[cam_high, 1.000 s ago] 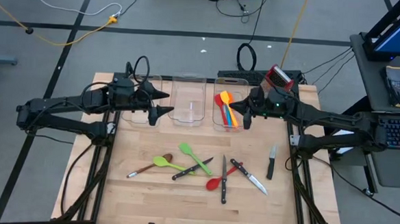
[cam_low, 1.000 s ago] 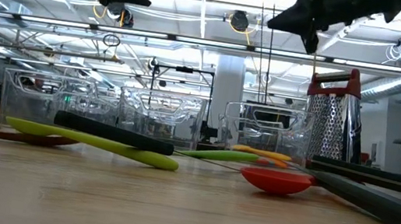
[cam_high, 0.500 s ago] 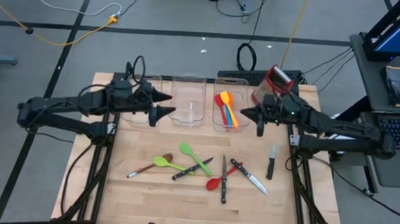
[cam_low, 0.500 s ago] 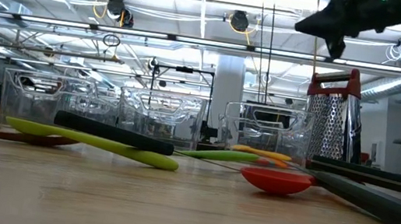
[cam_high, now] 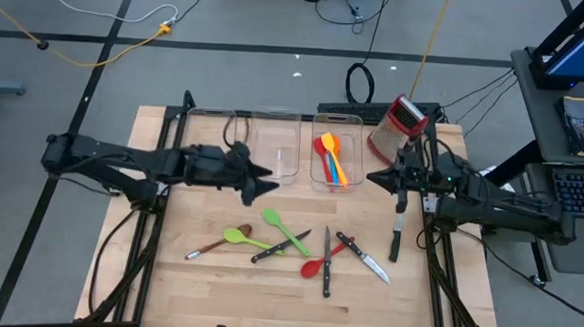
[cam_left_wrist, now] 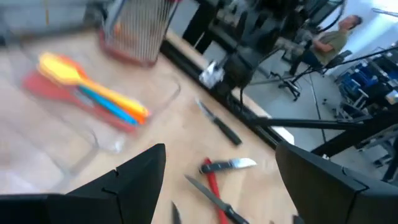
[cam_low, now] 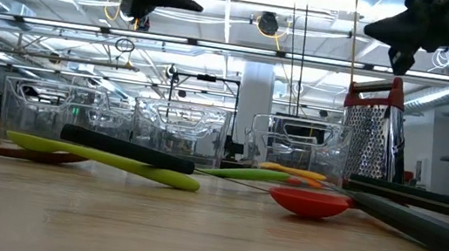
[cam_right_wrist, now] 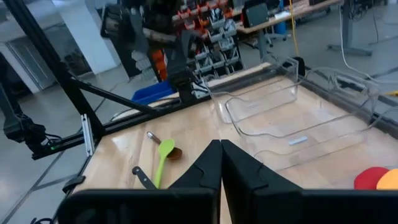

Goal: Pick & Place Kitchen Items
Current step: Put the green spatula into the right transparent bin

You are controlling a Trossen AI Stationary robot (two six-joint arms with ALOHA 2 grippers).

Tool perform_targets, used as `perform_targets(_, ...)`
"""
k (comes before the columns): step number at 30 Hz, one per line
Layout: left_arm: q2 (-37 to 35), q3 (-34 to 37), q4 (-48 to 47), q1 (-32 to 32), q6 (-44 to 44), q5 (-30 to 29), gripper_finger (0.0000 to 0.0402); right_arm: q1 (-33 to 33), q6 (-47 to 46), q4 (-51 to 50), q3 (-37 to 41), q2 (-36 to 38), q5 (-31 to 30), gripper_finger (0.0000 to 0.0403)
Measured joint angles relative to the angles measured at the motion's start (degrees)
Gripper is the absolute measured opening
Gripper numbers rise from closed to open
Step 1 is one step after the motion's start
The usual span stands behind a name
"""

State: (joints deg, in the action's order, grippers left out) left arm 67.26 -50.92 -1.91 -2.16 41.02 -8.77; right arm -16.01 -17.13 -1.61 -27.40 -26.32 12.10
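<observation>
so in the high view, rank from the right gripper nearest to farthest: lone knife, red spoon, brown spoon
1. lone knife, just below the right gripper, right side of the table.
2. red spoon, lower centre.
3. brown spoon, lower left.

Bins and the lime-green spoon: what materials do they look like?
Bins: clear hard plastic, probably; the wood tabletop shows through, walls glint. Lime-green spoon: likely silicone or soft plastic; one saturated colour, matte, no metallic shine.

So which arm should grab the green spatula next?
Probably left: the left hand is open and hangs near the green spatula. The right hand is shut, over the table's right side.
</observation>
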Motion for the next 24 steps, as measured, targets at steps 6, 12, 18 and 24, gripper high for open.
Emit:
perform_targets(6, 5.73, -6.51, -5.90, -6.27, 7.33, -4.09, 0.0305, 0.00, -0.15, 0.05, 3.67, 5.60, -1.61, 0.0000)
perform_targets(12, 13.79, -18.65, -19.02, -10.04, 16.10, -6.60, 0.0305, -0.02, -0.11, -0.01, 6.32, 10.14, -1.61, 0.0000)
perform_targets(18, 22.01, -28.58, -28.69, -11.49, 27.29, -6.10, 0.0305, -0.02, 0.16, 0.15, 6.89, 12.37, -1.46, 0.0000)
perform_targets(24, 28.60, -33.60, -27.78, -11.79, 38.84, -3.89, 0.0305, -0.02, 0.45, -0.41, 6.89, 13.74, -0.90, 0.0000)
